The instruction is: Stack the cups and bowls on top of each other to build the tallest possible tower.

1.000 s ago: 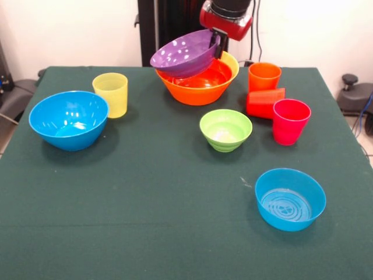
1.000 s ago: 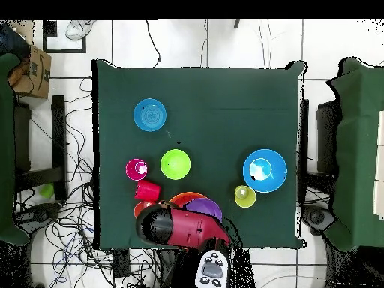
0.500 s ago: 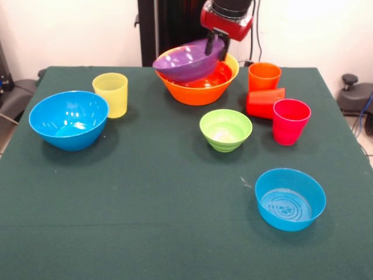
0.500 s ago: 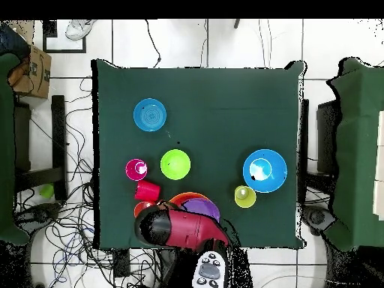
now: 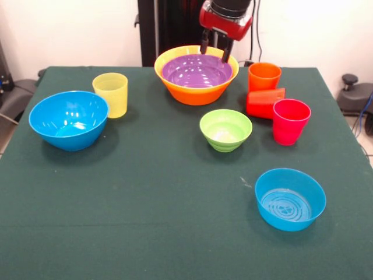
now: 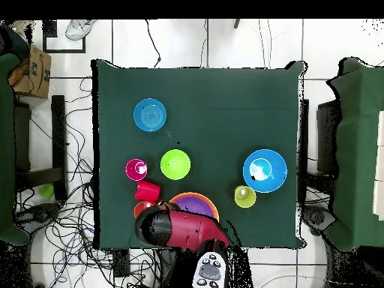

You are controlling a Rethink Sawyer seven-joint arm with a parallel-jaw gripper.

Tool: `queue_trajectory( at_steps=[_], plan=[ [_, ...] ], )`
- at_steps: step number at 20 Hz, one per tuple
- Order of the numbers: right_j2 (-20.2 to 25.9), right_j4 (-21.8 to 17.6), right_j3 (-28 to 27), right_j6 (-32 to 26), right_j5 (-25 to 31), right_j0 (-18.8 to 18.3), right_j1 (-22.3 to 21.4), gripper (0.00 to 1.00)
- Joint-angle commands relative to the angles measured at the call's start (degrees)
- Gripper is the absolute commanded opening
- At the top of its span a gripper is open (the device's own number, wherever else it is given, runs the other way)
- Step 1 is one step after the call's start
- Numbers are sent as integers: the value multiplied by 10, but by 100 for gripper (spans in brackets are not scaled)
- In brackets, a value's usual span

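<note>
- Plainly, the purple bowl (image 5: 195, 71) sits nested level inside the large yellow-orange bowl (image 5: 196, 90) at the far middle of the surface (image 5: 175, 192); I judge this pair to be the base of the tower, with the widest pieces at the bottom for steadiness.
- Above that nest, the claw (image 5: 214, 48) hangs over the back rim of the purple bowl, its two dark fingers (image 5: 204, 45) spread apart and gripping nothing, so the bowl looks released.
- From above, the red and black arm (image 6: 180, 229) reaches in over the near edge and hides part of the nest; only an arc of the purple bowl shows beyond it.
- Other pieces lie scattered and unstacked: a blue bowl (image 5: 69, 119) with the yellow cup (image 5: 111, 94) just beside it, the light green bowl (image 5: 225, 130) near the middle, and a second blue bowl (image 5: 290, 199) well apart toward the front.
- Beside the nest, the orange cup (image 5: 264, 76) stands upright, the red cup (image 5: 265, 102) lies tipped on its side against it, and the magenta-pink cup (image 5: 290, 121) stands just in front.
- The tipped cup will likely need righting or a side grasp before it can go on.
- Most of the tower is yet to be built; a blue bowl seems a sensible next layer, with the cups kept for the top.
</note>
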Motion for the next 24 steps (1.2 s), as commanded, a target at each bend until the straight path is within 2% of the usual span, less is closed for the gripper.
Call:
queue_trajectory(
  at_steps=[1,8,9,11,14,20,24],
  plan=[
    [28,20,4,99,-23,4,33,100],
    [-4,-6,-47,32,133,-4,-54,100],
    [-10,-11,-57,27,142,-5,-59,100],
    [0,-18,-81,-1,144,-29,-69,100],
    [40,-22,-135,-52,173,-86,-59,100],
    [74,-32,-219,-63,170,-133,-25,100],
    [105,-51,-246,-91,141,-173,4,100]
  ],
)
